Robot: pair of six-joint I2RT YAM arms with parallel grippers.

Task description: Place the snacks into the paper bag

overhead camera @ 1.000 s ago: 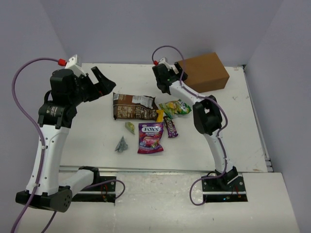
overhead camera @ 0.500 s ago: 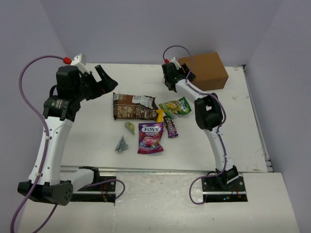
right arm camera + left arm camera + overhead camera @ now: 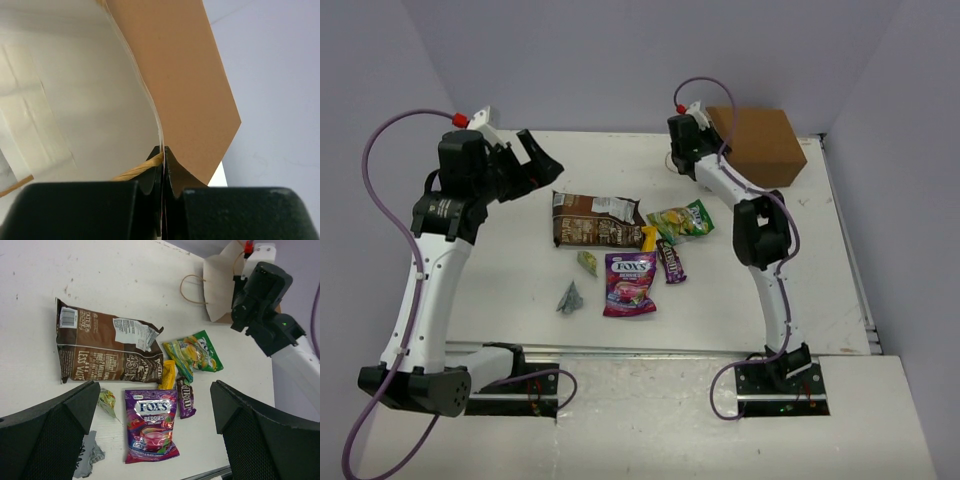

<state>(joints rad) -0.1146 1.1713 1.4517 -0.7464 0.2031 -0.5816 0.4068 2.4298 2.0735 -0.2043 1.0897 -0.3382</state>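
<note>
The snacks lie mid-table: a long brown wrapper (image 3: 597, 220), green bag (image 3: 682, 221), yellow bar (image 3: 648, 238), dark brown bar (image 3: 670, 261), purple Fox's pouch (image 3: 629, 283), small green wrapper (image 3: 587, 262) and grey wrapper (image 3: 570, 298). My left gripper (image 3: 535, 165) hangs open above them, holding nothing; in the left wrist view the left gripper (image 3: 155, 387) frames the Fox's pouch (image 3: 150, 427). The brown paper bag (image 3: 755, 145) lies at the back right. My right gripper (image 3: 163, 150) is shut on the bag's rim (image 3: 175, 75), a loop handle beside the jaws.
The table's right edge (image 3: 845, 230) runs close to the bag. A grey wall stands just behind the bag. The right arm (image 3: 265, 305) reaches over the table's back part, next to the bag's mouth (image 3: 220, 287) and its handle.
My right gripper moved right and back to the bag's mouth and closed on its rim. The bag shifted slightly right. The left arm barely moved.
</note>
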